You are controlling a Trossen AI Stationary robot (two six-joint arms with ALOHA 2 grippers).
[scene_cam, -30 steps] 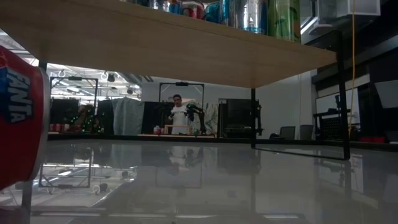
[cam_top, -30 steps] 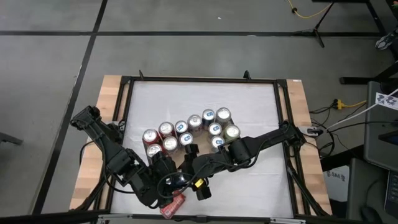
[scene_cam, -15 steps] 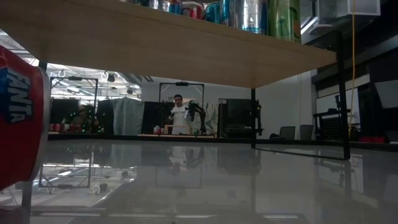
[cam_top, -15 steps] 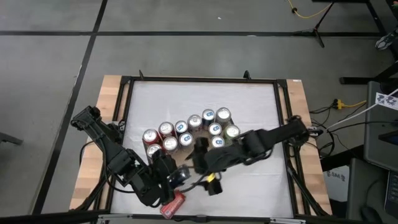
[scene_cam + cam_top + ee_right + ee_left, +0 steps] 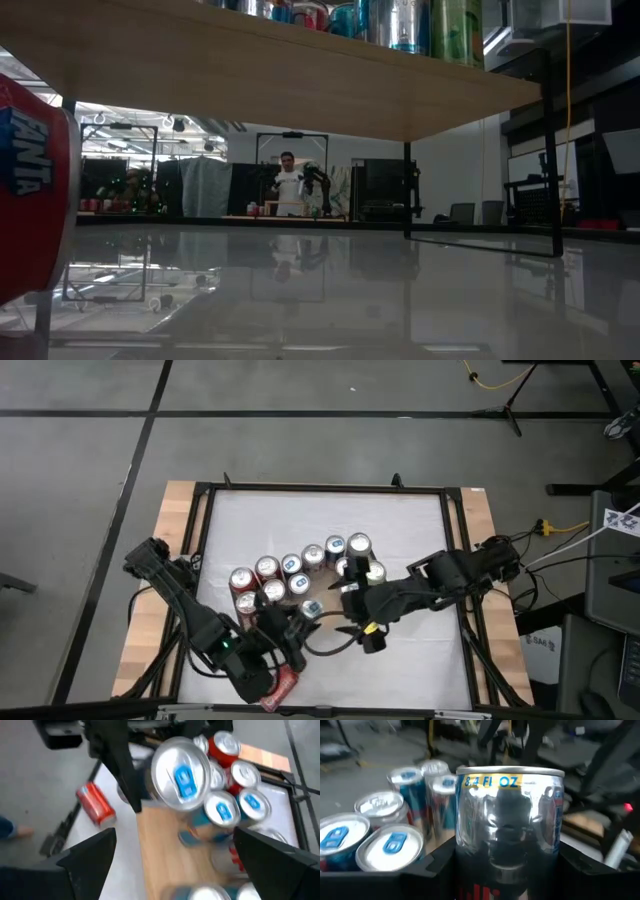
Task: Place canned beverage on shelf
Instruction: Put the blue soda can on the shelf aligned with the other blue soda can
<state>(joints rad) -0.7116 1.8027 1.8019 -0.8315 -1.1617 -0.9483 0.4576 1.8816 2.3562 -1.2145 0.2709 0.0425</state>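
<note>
Silver, blue-tabbed, the can point(image 5: 310, 608) is hanging tilted in the air in the high view over the near edge of the cluster of cans point(image 5: 300, 565). The left gripper point(image 5: 303, 618) is clasping it, while the right gripper point(image 5: 350, 598) is hanging just beside it with its fingers spread. A red can point(image 5: 283, 685) is lying on its side on the white worktop point(image 5: 420, 660) near the left arm.

In the low view the shelf point(image 5: 250, 70) is spanning overhead with the can bottoms lined along its top. The red can point(image 5: 30, 180) is filling the left edge, and a person is standing far back in the room.

The left wrist view is showing the left gripper point(image 5: 507, 867) with its fingers clenched on the silver can point(image 5: 510, 820); other cans point(image 5: 375, 830) are standing close beside it.

In the right wrist view the right gripper point(image 5: 180, 862) is gaping and empty, the wooden shelf point(image 5: 160, 855) below it and the held can point(image 5: 182, 772) ahead.

I am thinking the risk is crowding. If the left fingers are opening wide or pulling away crookedly, they could be knocking neighbours over or tipping the can off the shelf edge.

Compared with a second ago, the right gripper has let go, opened and drawn back to the right, leaving the can to the left arm alone.
</note>
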